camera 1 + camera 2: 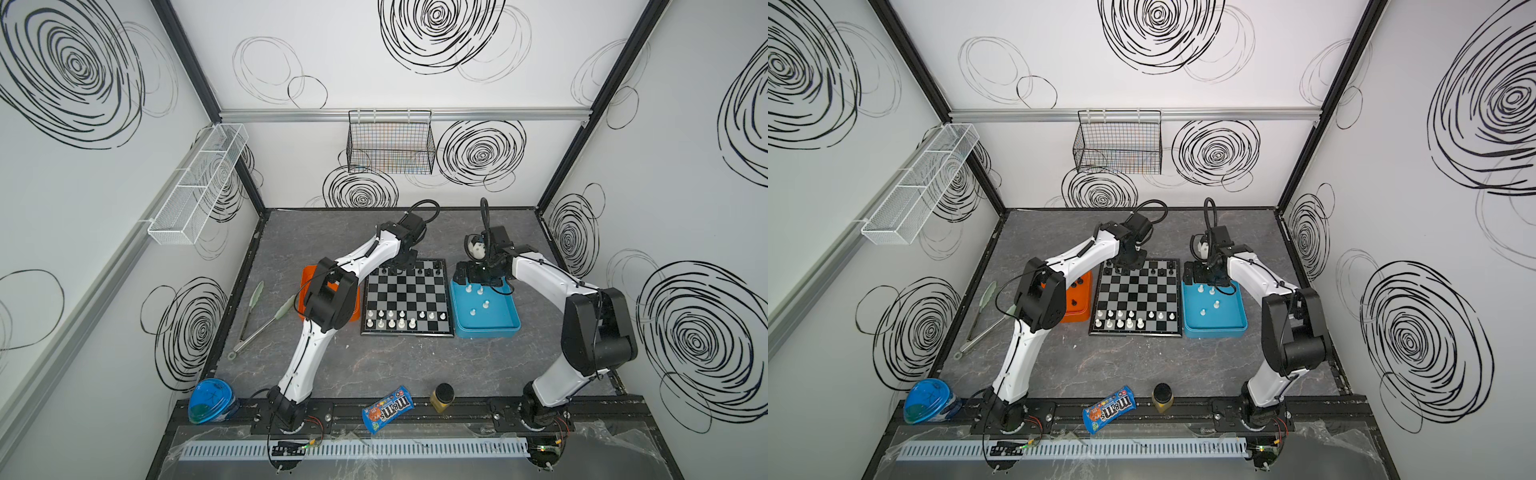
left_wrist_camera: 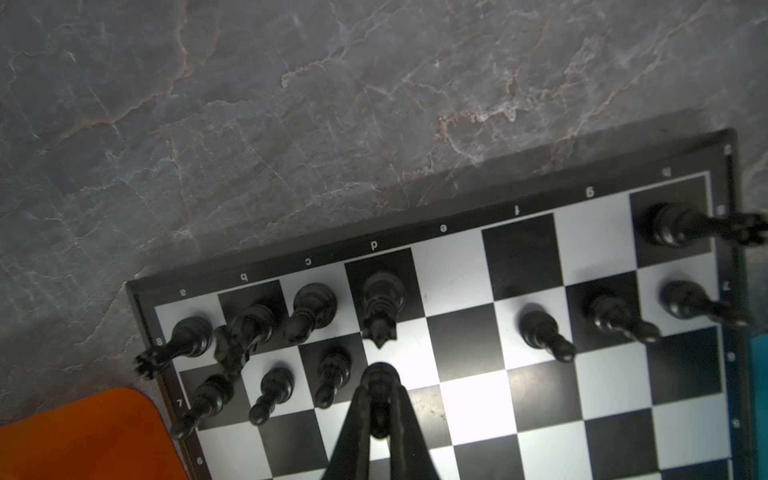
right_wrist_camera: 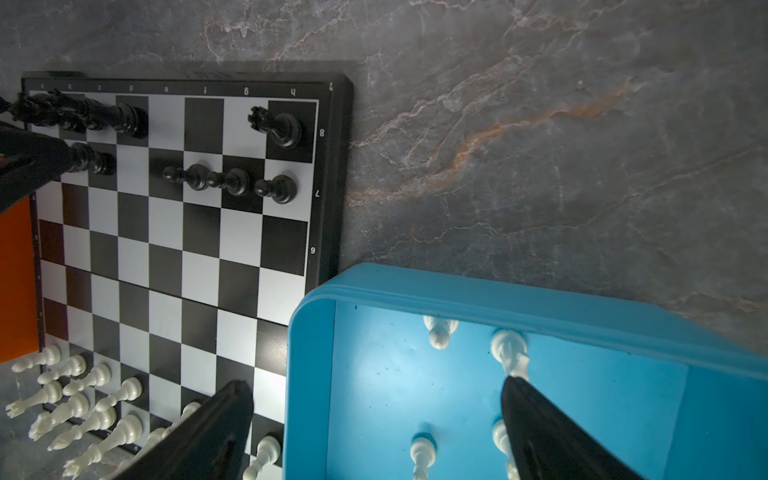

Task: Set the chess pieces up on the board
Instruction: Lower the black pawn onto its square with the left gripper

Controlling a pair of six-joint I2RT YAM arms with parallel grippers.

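Black plastic chessman (image 2: 379, 374) pinched tight in left tool (image 2: 380, 395), over the pawn-row gap on the black-and-silver checkered board (image 2: 473, 399). Right tool (image 3: 376, 384) spread wide above white plastic chessmen (image 3: 509, 349) in blue plastic tray (image 3: 498, 301), ready to grab.

You're looking at a black-and-silver checkered board (image 1: 405, 291) with a black frame, glossy black pieces (image 2: 309, 307), white pieces (image 3: 129, 388), a blue tray (image 1: 486, 332), an orange tray (image 1: 1079, 313), a grey marbled worktop (image 1: 374, 365) with rusty veins, and white walls (image 1: 332, 62) scrawled with black swirls.
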